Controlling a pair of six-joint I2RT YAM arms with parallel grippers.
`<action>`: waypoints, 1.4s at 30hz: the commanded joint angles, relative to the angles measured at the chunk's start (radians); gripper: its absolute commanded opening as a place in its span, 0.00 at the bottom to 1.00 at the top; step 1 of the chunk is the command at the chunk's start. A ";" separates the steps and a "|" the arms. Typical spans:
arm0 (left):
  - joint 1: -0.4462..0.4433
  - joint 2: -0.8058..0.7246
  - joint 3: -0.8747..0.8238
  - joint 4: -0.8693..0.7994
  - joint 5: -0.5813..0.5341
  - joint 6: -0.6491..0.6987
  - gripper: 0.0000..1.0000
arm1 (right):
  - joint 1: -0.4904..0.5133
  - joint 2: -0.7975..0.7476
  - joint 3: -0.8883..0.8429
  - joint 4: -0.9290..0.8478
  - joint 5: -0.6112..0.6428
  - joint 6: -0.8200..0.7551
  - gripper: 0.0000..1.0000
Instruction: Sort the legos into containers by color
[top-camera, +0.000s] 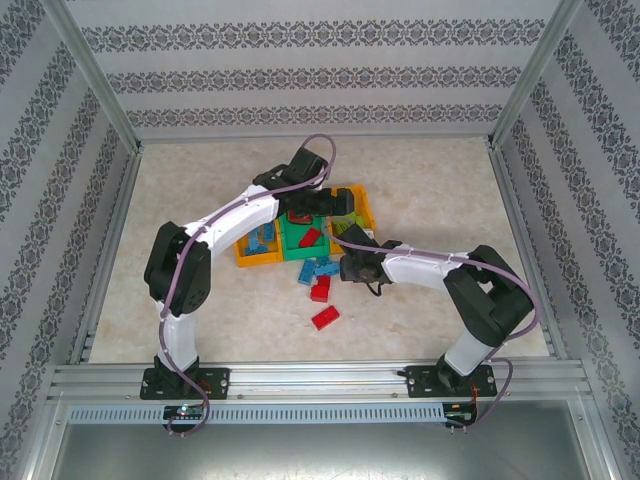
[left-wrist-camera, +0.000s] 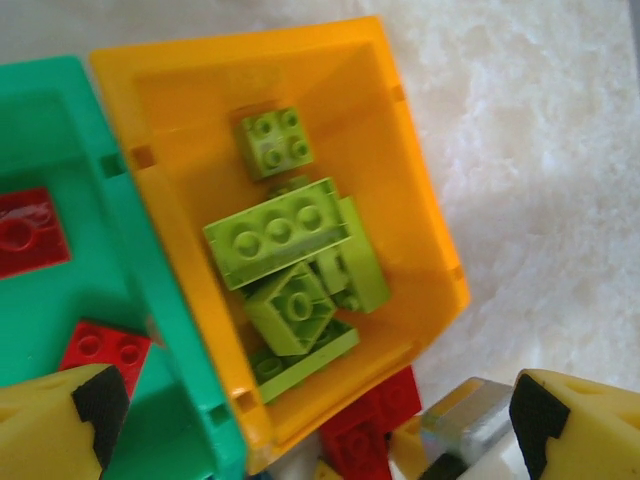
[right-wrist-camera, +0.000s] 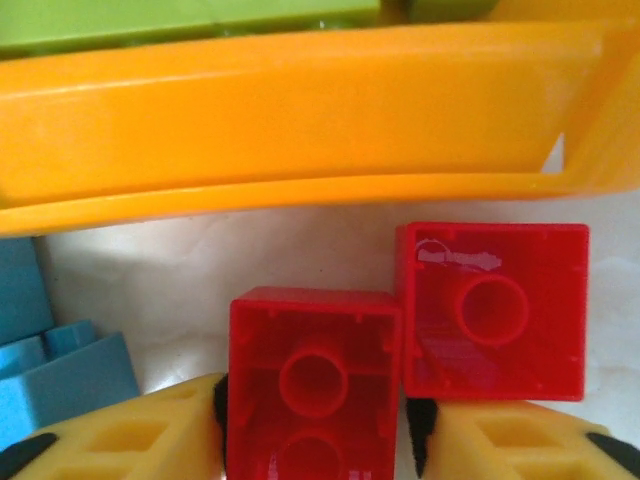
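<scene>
**Red lego pinched beside the containers, left gripper spread over the lime pile**

From above, the left arm (top-camera: 235, 212) lies across the row of containers (top-camera: 258, 263). It hides much of the middle and the far end, so the contents there cannot be counted. The left orange container (top-camera: 243, 250) holds blue legos (top-camera: 263, 243). The green container (top-camera: 298, 250) beside it shows a red lego (top-camera: 311, 237). On the table (top-camera: 440, 180) just in front lie a loose blue cluster (top-camera: 318, 270), a loose red brick (top-camera: 320, 290) and, nearer the arm bases, a second loose red brick (top-camera: 325, 318).

In the left wrist view the left gripper (left-wrist-camera: 315, 415) is spread wide, and only its yellow fingers (left-wrist-camera: 60, 425) show, cropped at the bottom corners. It hangs over the right orange container (left-wrist-camera: 410, 170), where the lime legos (left-wrist-camera: 285, 240) lie heaped. Most are studs up, some are tilted, and the lowest are half buried. At the lower edge a red pair (left-wrist-camera: 370, 420) peeks out beside that container's corner. A grey and yellow shape (left-wrist-camera: 460, 420) next to it is too cropped to name.

In the right wrist view the right gripper (right-wrist-camera: 315, 415) pinches an upturned red lego (right-wrist-camera: 315, 370), a finger against each side, its near end cut off by the frame. A neighbouring red lego (right-wrist-camera: 490, 310), also hollow side up, touches it on the right. Both sit on the table just beside the orange wall (right-wrist-camera: 300, 110). Blue pieces (right-wrist-camera: 60, 370) are cropped at the left edge.
</scene>
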 joint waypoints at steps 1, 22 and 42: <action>0.029 -0.053 -0.052 0.064 0.009 -0.022 1.00 | 0.009 0.019 0.020 -0.013 0.031 -0.006 0.45; 0.104 -0.157 -0.221 0.093 0.012 -0.037 1.00 | 0.045 -0.110 -0.039 -0.059 -0.045 -0.011 0.28; 0.247 -0.371 -0.487 0.111 -0.123 -0.050 0.99 | 0.114 -0.089 0.187 -0.076 -0.178 -0.085 0.25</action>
